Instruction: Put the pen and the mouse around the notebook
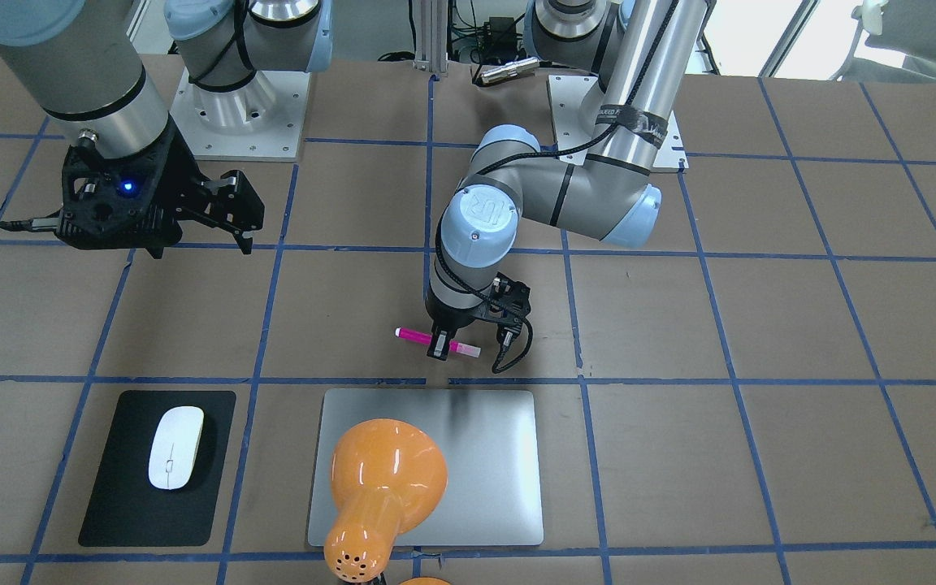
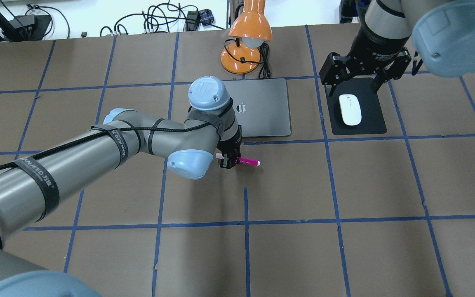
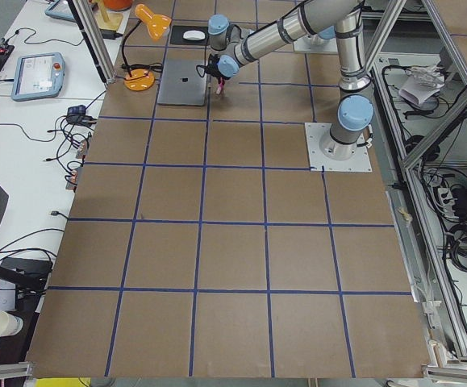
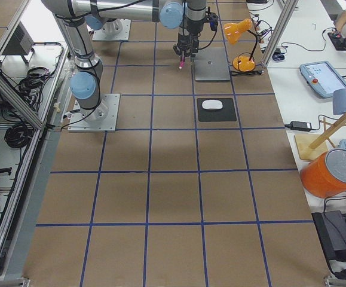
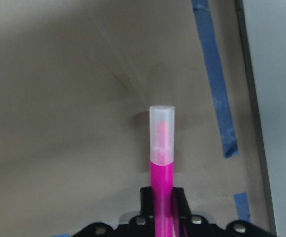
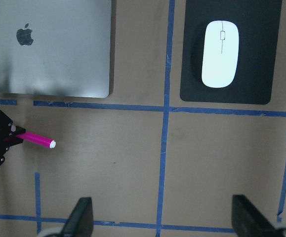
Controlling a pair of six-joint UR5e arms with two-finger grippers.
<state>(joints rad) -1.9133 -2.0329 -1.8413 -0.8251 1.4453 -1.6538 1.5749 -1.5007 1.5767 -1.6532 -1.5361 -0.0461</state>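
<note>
Clamped crosswise in the left gripper (image 1: 439, 348), jaws pinching the magenta barrel near its middle: the pen (image 1: 413, 334), level, whitish cap toward the robot's left, roughly parallel to the notebook's robot-side edge. Near that edge of the notebook (image 1: 492, 463) but apart from it, by its robot's-left half, with a strip of brown table (image 1: 760, 325) and a blue tape line showing between. Possibly resting on the table, possibly just above it; hard to judge even from the wrist view.

Well off to the robot's right, on a black mat (image 1: 123, 504): the mouse (image 1: 175, 447), inside the mat's borders and touching none of them. Between mat and notebook, a band of brown surface crossed by one tape line.

Raised well above the table near the mat: the right gripper (image 2: 354, 87), jaws spread wide, gripping nothing.

Near the notebook's far edge, the base of an orange desk lamp (image 2: 248, 29). On the robot's side of the pen, broad brown surface with a tape grid.
</note>
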